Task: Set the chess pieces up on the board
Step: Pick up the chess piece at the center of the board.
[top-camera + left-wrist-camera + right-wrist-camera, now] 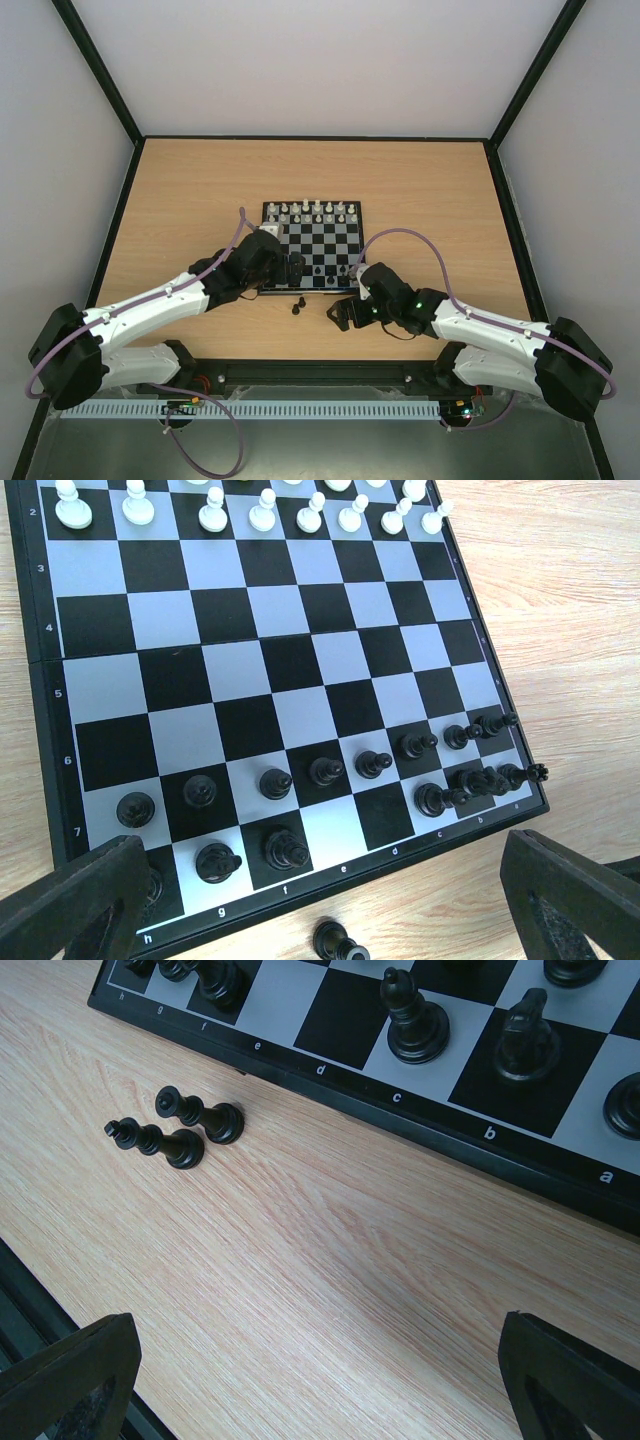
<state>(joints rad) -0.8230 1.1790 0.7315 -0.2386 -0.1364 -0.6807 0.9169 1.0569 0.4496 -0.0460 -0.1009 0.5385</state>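
The board (pixel 320 240) lies mid-table, with white chess pieces (pixel 315 210) on its far rows and black chess pieces (pixel 325 270) on its near rows. In the left wrist view the board (pixel 270 650) has black pawns (pixel 325 771) in a row, and the near row's squares e and d are bare. Two black pieces (pixel 200 1116) (pixel 160 1142) lie off the board on the table (pixel 298 305). My left gripper (pixel 293 272) (pixel 320 920) is open and empty over the board's near edge. My right gripper (pixel 343 312) (pixel 320 1390) is open and empty above bare table, right of the two loose pieces.
The wooden table (pixel 180 210) has a dark raised rim and white walls on three sides. A purple cable (pixel 400 235) arcs over the board's right side. The arm bases stand at the near edge.
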